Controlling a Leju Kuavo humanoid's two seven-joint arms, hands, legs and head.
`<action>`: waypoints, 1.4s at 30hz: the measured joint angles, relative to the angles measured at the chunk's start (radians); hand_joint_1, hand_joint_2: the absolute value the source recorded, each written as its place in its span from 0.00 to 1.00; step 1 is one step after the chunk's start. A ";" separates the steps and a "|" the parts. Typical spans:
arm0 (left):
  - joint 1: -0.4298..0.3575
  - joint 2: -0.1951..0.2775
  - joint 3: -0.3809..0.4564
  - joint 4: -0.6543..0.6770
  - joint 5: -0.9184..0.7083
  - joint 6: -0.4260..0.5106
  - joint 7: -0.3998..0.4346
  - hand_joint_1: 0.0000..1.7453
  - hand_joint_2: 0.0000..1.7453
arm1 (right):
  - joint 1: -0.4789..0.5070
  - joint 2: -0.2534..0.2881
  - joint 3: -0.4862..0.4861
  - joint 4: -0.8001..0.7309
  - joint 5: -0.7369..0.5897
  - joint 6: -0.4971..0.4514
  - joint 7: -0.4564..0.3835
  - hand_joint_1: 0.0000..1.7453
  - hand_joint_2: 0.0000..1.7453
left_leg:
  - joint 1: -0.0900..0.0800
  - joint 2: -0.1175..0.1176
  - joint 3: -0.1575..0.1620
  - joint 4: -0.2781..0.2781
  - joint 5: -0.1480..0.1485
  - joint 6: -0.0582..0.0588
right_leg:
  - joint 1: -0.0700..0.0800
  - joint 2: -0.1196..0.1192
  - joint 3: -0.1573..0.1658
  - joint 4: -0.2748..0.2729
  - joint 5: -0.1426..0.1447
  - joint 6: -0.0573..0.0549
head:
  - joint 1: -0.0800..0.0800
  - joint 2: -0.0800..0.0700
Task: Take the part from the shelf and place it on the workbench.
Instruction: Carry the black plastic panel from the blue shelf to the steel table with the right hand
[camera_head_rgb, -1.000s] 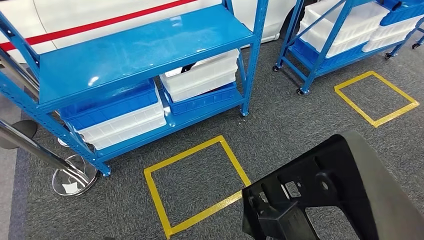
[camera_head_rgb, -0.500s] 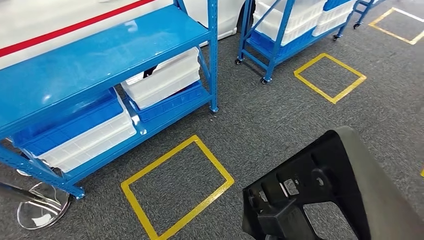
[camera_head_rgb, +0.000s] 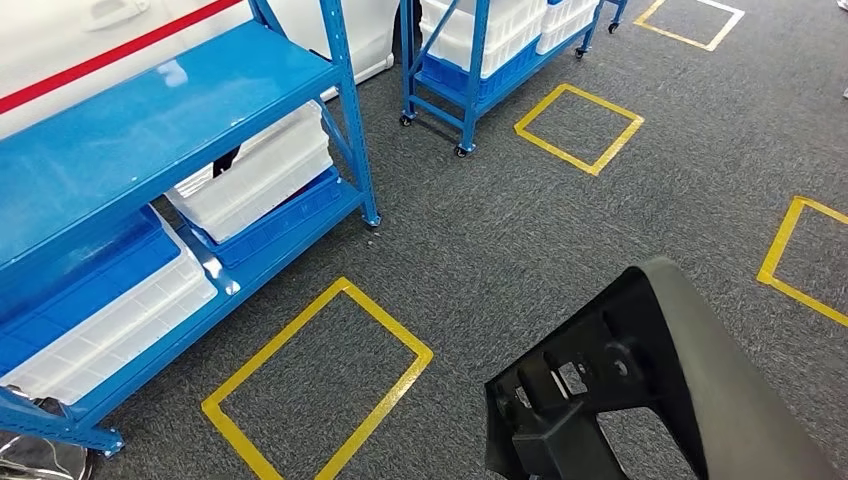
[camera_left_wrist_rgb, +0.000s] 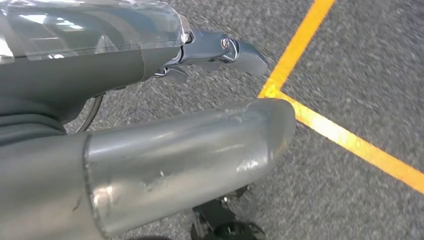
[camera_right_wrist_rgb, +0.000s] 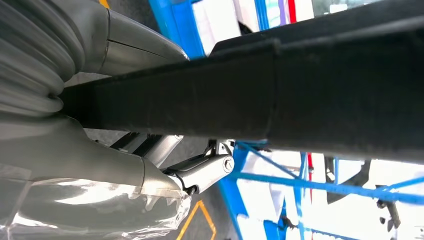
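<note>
right hand (camera_right_wrist_rgb: 100, 145) grips black part (camera_head_rgb: 640, 390) | left hand (camera_left_wrist_rgb: 165, 100) loose over carpet, holding nothing | blue shelf (camera_head_rgb: 150, 130) to the left

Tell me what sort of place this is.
Probably a factory or warehouse parts area: blue metal shelves hold white bins and blue bins, a wheeled rack stands nearby, and yellow tape squares mark spots on the grey carpet.

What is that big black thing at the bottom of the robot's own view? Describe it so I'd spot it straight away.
Start at the blue shelf rack on the left and cross the yellow floor square toward the lower right. There sits the black plastic part, carried in the right robot hand. Unlike the boxy white and blue bins, it is dark, curved, ribbed and pierced with holes.
</note>
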 joint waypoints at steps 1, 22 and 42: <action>-0.002 -0.001 0.000 0.000 0.000 0.000 0.000 0.00 0.00 | 0.001 0.001 0.000 0.000 0.000 0.000 0.000 1.00 1.00 | 0.002 -0.001 0.002 0.003 -0.005 -0.005 | -0.002 0.011 -0.001 -0.003 0.002 -0.005 | 0.000 0.000; 0.009 -0.006 0.002 0.000 0.000 0.002 -0.003 0.00 0.00 | 0.007 0.012 -0.011 -0.001 0.005 0.016 0.008 1.00 1.00 | 0.009 -0.101 -0.041 0.012 0.025 0.032 | -0.011 0.065 -0.146 0.267 -0.117 0.028 | 0.007 0.000; 0.009 -0.008 0.003 0.000 0.000 0.000 -0.003 0.00 0.00 | 0.012 0.024 -0.016 0.000 0.008 0.024 0.008 1.00 1.00 | 0.019 -0.168 -0.070 0.112 -0.017 -0.014 | -0.008 0.141 0.001 0.004 0.001 -0.013 | 0.001 0.000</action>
